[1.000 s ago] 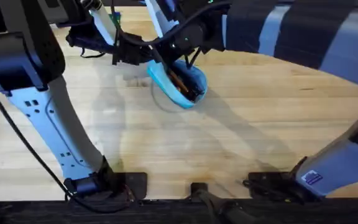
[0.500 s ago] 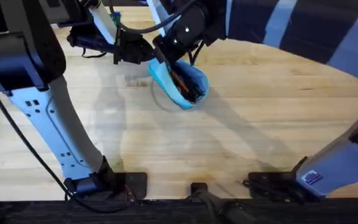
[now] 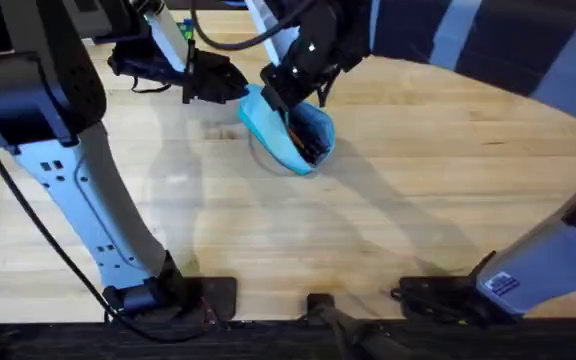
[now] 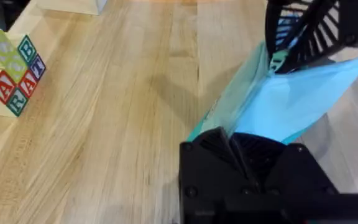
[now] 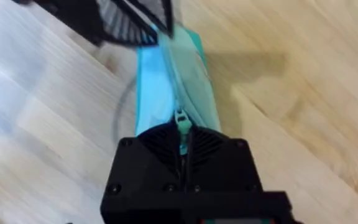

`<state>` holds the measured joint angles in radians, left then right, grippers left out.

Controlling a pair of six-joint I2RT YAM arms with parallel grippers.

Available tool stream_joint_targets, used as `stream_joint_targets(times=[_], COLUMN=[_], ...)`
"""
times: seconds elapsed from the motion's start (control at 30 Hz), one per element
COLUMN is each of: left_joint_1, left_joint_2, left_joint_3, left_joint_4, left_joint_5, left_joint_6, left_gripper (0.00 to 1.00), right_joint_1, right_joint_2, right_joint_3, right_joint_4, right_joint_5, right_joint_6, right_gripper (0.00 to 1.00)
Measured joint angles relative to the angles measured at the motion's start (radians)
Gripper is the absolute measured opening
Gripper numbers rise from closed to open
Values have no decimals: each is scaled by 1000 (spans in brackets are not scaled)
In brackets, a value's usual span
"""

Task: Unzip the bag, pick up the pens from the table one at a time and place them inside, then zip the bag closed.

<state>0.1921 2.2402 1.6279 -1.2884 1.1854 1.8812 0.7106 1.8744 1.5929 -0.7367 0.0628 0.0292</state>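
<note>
The turquoise bag lies on the table, lifted a little at its left end. Its right part gapes open, and dark and orange-red pens lie inside. My left gripper is shut on the bag's left end. My right gripper is over the bag's middle, shut on the teal zipper pull. In the right wrist view the zipper runs as a closed line from the pull toward the left gripper.
Lettered wooden blocks stand at the table's far edge, well left of the bag. A green-and-white object lies behind the left arm. Both arm bases stand at the near edge, with bare wood between them and the bag.
My right gripper has slid a little along the bag toward its open right end, and the gap showing the pens looks shorter. The left gripper has held still.
</note>
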Motion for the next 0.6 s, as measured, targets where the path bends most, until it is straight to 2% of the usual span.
stream_joint_targets(times=[0.17, 0.6], left_joint_1=[-5, -5], left_joint_2=[0, 0], left_joint_3=[0, 0], left_joint_4=[-1, 2], left_joint_5=[5, -1], left_joint_6=[0, 0], left_gripper=[42, 42], right_joint_1=[-50, -62], right_joint_2=[0, 0], right_joint_3=[9, 14], right_joint_4=[-94, -253], right_joint_5=[-20, -26], right_joint_6=[0, -22], right_gripper=[32, 32])
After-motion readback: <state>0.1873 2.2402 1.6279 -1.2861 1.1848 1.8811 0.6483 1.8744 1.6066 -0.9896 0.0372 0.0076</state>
